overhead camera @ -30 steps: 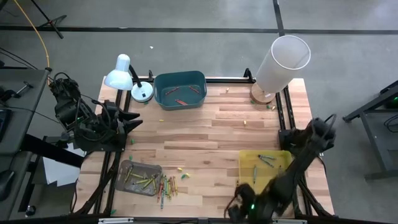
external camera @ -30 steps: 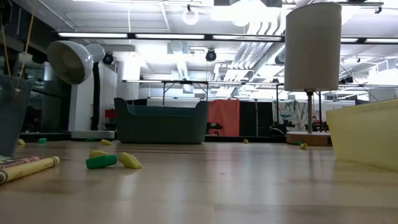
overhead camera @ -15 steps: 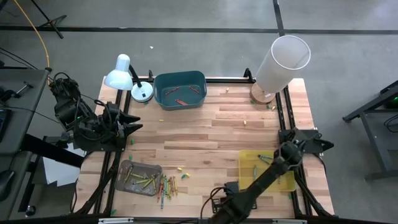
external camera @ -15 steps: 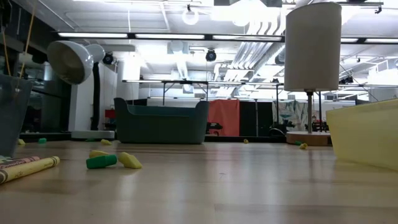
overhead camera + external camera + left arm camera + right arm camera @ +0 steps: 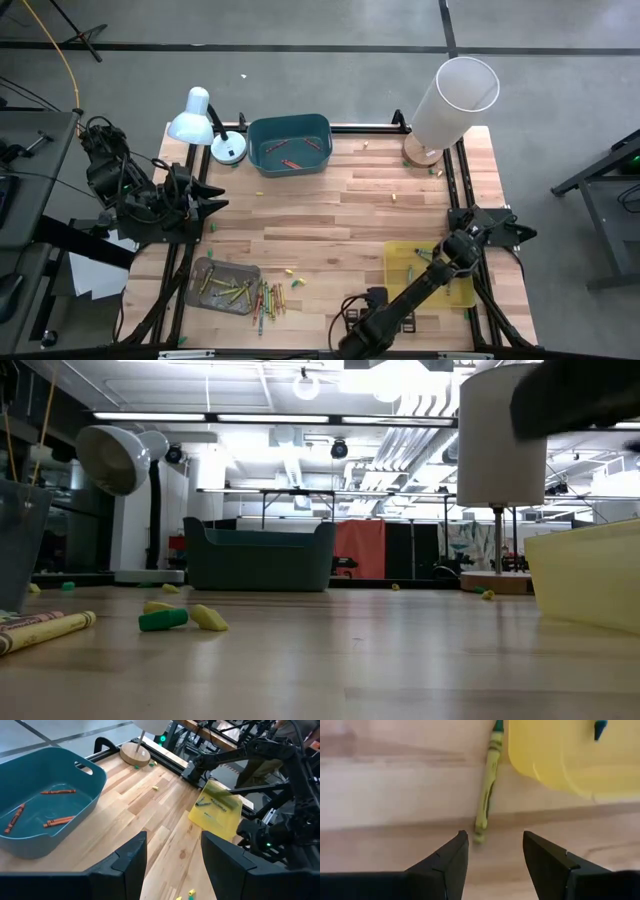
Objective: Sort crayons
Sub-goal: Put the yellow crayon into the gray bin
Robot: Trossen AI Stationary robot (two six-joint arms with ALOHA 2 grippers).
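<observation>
I have turned and lowered my right gripper [image 5: 492,862] beside the yellow tray [image 5: 455,285], jaws apart and empty above a loose yellow-green crayon [image 5: 487,795] lying just beside that tray, probably my next pick; left gripper [image 5: 172,862] waits open at the left edge.

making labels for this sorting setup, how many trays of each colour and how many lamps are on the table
teal tray: 1
grey tray: 1
yellow tray: 1
lamps: 2, the white desk lamp and the lamp with the tall white shade
total: 5
</observation>
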